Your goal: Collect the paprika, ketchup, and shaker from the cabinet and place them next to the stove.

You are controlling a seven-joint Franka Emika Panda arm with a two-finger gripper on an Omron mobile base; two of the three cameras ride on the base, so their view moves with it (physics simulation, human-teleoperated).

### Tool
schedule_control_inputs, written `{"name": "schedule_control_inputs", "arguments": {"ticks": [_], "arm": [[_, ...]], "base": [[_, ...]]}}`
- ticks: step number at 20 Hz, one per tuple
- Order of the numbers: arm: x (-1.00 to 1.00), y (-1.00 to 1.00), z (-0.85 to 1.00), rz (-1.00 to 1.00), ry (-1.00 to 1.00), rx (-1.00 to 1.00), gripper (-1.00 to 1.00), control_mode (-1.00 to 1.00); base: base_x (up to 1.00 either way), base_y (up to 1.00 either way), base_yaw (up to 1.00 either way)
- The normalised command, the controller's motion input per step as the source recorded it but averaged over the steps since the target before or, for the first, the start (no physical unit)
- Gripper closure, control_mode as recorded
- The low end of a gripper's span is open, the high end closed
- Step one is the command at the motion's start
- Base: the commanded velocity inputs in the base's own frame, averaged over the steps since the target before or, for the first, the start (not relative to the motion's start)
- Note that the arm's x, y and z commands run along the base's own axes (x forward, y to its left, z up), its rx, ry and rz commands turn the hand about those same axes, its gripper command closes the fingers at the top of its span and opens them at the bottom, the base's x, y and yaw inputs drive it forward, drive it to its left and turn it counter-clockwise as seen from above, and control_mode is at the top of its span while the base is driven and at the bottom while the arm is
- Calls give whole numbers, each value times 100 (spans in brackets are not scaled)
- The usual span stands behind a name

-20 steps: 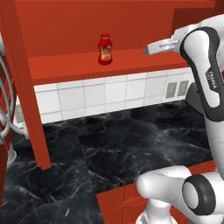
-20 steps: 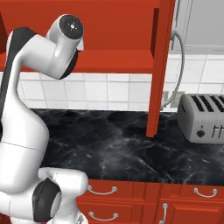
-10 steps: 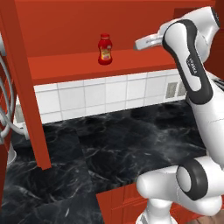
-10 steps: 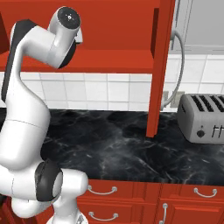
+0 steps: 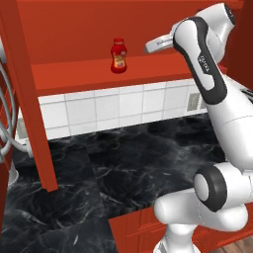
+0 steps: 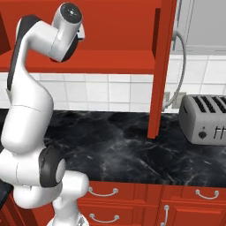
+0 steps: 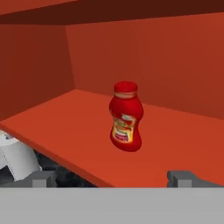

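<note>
While the bright red plastic ketchup bottle (image 7: pixel 126 117) stands upright on the red wooden cabinet's shelf (image 5: pixel 99 74), we should centre our jaws, spread wide and empty, around its body before closing, keeping level.

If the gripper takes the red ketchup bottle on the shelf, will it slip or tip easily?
The bright red plastic ketchup bottle with the yellow-red label stands upright on the red cabinet shelf. It looks tall for its base, so a push near the cap would probably tip it. Its rounded, glossy body may slip between the fingers. It likely flexes slightly.
</note>
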Motion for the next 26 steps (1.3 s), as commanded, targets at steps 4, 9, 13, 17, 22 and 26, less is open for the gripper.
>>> {"name": "schedule_control_inputs", "arguments": {"ticks": [4, 9, 13, 17, 22, 26], "arm": [[32, 0, 0, 1, -1, -2, -100, -100], [20, 0, 0, 9, -4, -3, -100, -100], [12, 0, 0, 14, -13, -2, -100, -100], [6, 0, 0, 12, -18, 0, -100, -100], [3, 0, 0, 10, -14, 0, -100, -100], [8, 0, 0, 7, -5, 0, -100, -100]], "base": [[0, 0, 0], [0, 0, 0], [0, 0, 0], [0, 0, 0], [0, 0, 0], [0, 0, 0]]}}
